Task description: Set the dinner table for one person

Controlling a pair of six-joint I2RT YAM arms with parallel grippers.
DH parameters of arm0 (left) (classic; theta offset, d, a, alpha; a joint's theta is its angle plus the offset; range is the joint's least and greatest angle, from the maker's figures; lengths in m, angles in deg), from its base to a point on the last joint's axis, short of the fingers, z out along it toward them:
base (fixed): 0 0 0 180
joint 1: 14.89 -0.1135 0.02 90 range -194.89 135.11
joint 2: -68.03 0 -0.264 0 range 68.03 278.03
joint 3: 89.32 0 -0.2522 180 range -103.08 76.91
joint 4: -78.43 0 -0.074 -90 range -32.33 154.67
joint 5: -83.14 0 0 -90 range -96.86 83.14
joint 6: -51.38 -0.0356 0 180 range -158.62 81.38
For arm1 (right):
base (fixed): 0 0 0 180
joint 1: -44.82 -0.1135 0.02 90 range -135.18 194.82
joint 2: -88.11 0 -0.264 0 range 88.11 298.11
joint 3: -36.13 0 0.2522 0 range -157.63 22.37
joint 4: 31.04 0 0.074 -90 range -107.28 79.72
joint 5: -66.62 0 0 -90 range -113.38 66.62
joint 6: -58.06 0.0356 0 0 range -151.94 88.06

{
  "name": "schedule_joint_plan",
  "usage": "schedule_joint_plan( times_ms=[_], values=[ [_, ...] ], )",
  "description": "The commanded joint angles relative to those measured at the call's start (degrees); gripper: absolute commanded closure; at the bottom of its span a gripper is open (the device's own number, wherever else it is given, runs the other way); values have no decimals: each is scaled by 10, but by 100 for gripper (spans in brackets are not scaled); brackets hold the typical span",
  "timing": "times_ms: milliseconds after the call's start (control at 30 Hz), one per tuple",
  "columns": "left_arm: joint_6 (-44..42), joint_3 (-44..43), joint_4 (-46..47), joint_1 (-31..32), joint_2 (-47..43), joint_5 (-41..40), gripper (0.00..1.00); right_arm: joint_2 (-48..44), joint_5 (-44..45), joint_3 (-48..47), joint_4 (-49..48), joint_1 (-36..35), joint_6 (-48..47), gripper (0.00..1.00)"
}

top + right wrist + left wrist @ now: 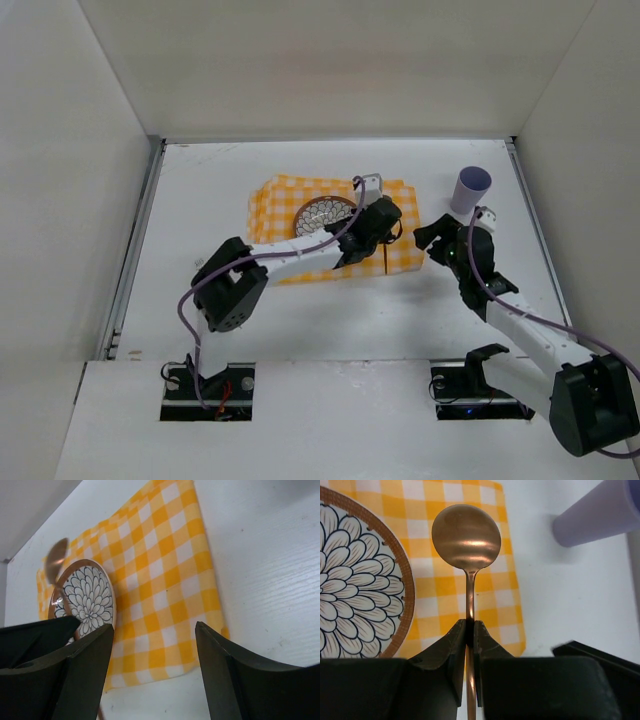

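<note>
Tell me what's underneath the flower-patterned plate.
The yellow checked cloth lies under the plate, spread on the white table. Whatever else sits beneath the plate is hidden.

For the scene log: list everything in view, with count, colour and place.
dinner table: one, white, under everything.
cloth: one, yellow-white checked, on the table.
plate: one, petal-patterned, brown-rimmed, on the cloth.
cup: one, lilac, on the table right of the cloth.
spoon: one, copper, over the cloth, right of the plate.
left claw: one, black, shut on the spoon handle.
right claw: one, black, open, empty, near the cup.
</note>
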Motion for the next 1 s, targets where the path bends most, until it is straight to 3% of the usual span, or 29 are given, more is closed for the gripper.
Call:
schedule_joint_plan(
  times_ms=[0,367,733,967],
  values=[
    [-6,-42,22,-12,31,-6,97,-17,19,7,-24,11,8,28],
    [-10,-106,19,-37,137,3,96,-10,30,5,-26,6,2,28],
    [-9,-123,16,-45,175,11,95,-5,26,6,-30,6,5,28],
    [-7,-118,17,-42,180,4,85,-18,34,8,-32,6,2,27]
  ],
)
